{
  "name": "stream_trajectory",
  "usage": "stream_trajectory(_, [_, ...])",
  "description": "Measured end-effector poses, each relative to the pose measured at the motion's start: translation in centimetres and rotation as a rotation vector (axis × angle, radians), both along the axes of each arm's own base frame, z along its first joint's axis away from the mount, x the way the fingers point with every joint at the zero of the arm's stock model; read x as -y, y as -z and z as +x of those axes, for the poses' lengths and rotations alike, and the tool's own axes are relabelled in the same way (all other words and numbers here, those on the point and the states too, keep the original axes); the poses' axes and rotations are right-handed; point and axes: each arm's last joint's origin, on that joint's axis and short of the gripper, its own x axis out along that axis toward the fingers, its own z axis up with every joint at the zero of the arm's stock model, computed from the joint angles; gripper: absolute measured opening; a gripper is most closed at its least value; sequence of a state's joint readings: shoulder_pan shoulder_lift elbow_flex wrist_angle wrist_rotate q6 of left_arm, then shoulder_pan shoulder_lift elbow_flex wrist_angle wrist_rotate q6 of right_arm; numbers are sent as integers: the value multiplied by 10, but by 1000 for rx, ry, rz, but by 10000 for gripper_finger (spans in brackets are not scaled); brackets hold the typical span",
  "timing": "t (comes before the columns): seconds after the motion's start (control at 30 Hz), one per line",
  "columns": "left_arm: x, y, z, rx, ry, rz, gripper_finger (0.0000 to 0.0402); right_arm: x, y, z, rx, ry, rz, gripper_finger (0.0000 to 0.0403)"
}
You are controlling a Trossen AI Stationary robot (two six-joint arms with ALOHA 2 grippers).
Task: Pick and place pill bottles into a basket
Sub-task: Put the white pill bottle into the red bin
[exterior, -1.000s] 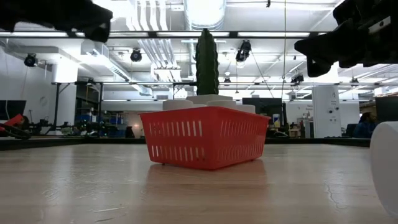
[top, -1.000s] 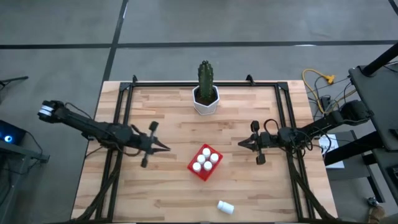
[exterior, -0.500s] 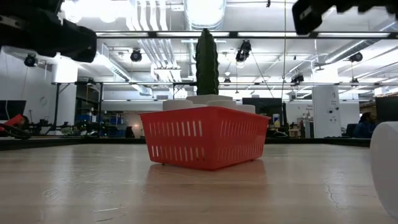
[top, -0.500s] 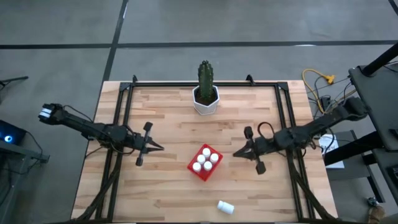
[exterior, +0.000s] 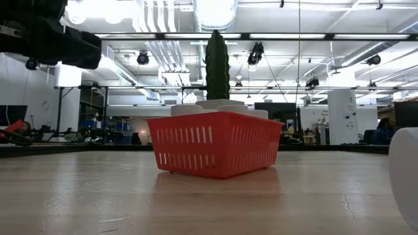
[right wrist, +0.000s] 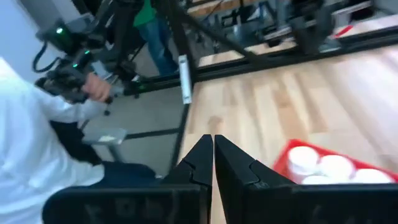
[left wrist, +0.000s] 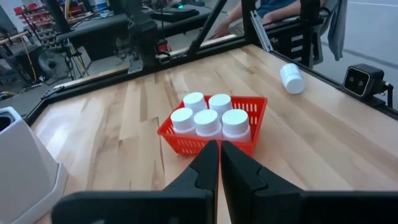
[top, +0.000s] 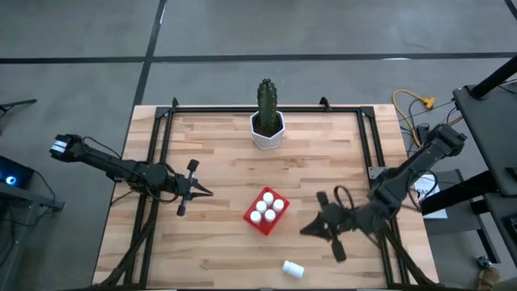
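Note:
The red basket [top: 266, 211] sits mid-table with several white pill bottles [left wrist: 208, 117] standing upright in it. One more pill bottle [top: 292, 268] lies on its side near the table's near edge, also seen in the left wrist view [left wrist: 291, 78]. My left gripper [top: 210, 192] hovers shut to the left of the basket, pointing at it. My right gripper [top: 304, 230] is shut and raised, to the right of the basket and a little nearer, between the basket and the lying bottle. The right wrist view shows only a corner of the basket [right wrist: 323, 167].
A cactus in a white hexagonal pot [top: 266, 128] stands at the far edge, behind the basket. Dark metal frame rails [top: 157, 162] run along the table's left, right and far sides. A person in a white sleeve [right wrist: 37, 124] is beyond the table's near side.
My right gripper has swung toward the table's near edge and risen, leaving the low view's top, and it has rolled. My left gripper has sunk a little and drawn back slightly toward the left edge. Both stay shut. The basket and the bottles have not moved.

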State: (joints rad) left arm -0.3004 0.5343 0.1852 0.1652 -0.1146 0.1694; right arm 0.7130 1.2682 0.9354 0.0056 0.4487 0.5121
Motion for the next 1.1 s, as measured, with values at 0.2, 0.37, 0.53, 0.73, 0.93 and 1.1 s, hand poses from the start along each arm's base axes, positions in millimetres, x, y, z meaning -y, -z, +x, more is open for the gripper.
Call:
stream_trajectory(0.2, [0, 1, -1, -9, -1, -3, 0, -39, -6, 26, -165, 7, -43, 9])
stream_trajectory(0.37, [0, 1, -1, -11, -1, -3, 0, -60, 2, 52, -379, 133, -53, 15])
stream_trajectory(0.53, [0, 1, -1, -15, -1, -3, 0, -82, 1, 72, -523, 203, 21, 50])
stream_trajectory(0.73, [0, 2, -1, -19, -1, -2, 0, -100, -5, 88, -593, 242, 50, 133])
stream_trajectory(0.93, [0, 2, -1, -22, -1, 0, 0, -110, 1, 96, -740, 360, 109, 218])
stream_trajectory(1.1, [0, 2, -1, -21, -1, 0, 0, -123, 15, 108, -817, 387, 170, 269])
